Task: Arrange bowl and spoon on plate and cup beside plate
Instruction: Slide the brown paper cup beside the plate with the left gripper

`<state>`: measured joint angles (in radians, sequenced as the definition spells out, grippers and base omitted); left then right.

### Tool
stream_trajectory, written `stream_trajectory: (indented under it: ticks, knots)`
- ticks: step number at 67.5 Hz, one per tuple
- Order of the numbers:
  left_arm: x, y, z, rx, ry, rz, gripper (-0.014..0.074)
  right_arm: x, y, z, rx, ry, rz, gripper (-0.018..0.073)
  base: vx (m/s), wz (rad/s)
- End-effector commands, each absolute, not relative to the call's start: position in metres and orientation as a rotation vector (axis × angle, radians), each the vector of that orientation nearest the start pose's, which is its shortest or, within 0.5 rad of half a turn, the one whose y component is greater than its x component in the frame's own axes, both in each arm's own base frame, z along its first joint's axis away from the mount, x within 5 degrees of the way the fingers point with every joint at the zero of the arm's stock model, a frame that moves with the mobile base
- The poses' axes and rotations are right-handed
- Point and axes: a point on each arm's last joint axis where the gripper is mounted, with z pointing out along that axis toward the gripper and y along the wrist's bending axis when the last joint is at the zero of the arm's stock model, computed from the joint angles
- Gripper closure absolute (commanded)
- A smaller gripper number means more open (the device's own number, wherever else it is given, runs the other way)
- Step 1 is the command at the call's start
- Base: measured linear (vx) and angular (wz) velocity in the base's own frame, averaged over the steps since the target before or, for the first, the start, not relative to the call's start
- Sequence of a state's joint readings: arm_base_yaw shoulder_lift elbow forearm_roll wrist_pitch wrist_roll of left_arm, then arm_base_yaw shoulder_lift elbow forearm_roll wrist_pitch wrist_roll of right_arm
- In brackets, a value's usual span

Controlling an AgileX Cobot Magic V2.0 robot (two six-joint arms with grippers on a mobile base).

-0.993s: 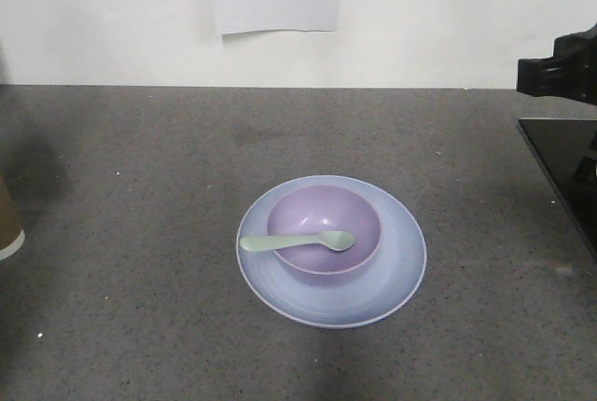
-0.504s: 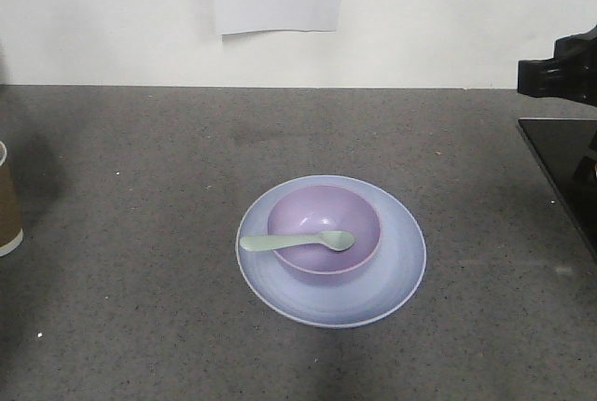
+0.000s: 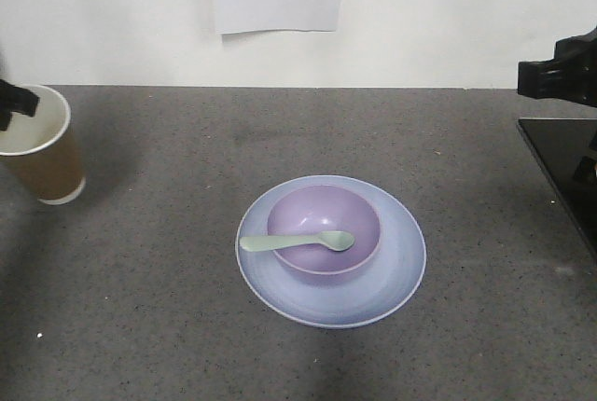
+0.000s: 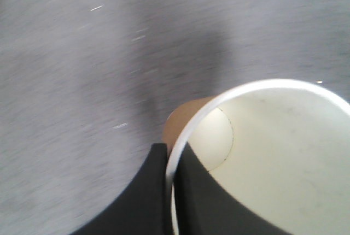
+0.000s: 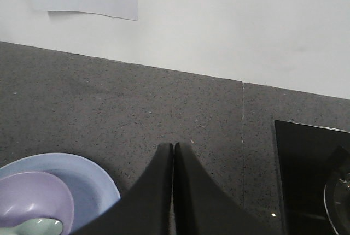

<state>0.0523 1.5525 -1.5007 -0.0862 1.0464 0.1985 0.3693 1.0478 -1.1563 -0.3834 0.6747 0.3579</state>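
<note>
- My plate (image 3: 396,280) sits on the counter (image 3: 168,326) nearest the front camera, carrying the bowl (image 3: 324,233) on its middle.
- The spoon (image 3: 297,241) lies across the bowl's near rim, scoop end inside and handle poking out to the left over the plate.
- I see the cup (image 3: 42,145) at the far left, well apart from the plate, tilted and lifted off the counter; its white inside holds nothing.
- My left gripper (image 4: 170,191) is clamped on the cup's rim, one finger inside and one outside.
- My right gripper (image 5: 173,150) hangs past the plate with its fingers pressed together, holding nothing.
</note>
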Motion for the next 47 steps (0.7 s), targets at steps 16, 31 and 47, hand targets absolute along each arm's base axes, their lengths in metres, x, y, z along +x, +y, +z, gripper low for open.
stream_trajectory:
  ticks: [16,31,47]
  knots:
    - [0.331,-0.064,0.368,0.404,2.488,-0.227,0.0604,0.205,0.056,0.435,-0.172,1.899,0.047,0.0570,0.00,0.00]
    - [0.335,-0.089,0.358,0.443,2.496,-0.274,0.0604,0.205,0.056,0.434,-0.170,1.909,0.043,0.0570,0.00,0.00]
    - [0.338,-0.101,0.352,0.407,2.513,-0.412,0.0604,0.204,0.056,0.434,-0.170,1.910,0.044,0.0570,0.00,0.00]
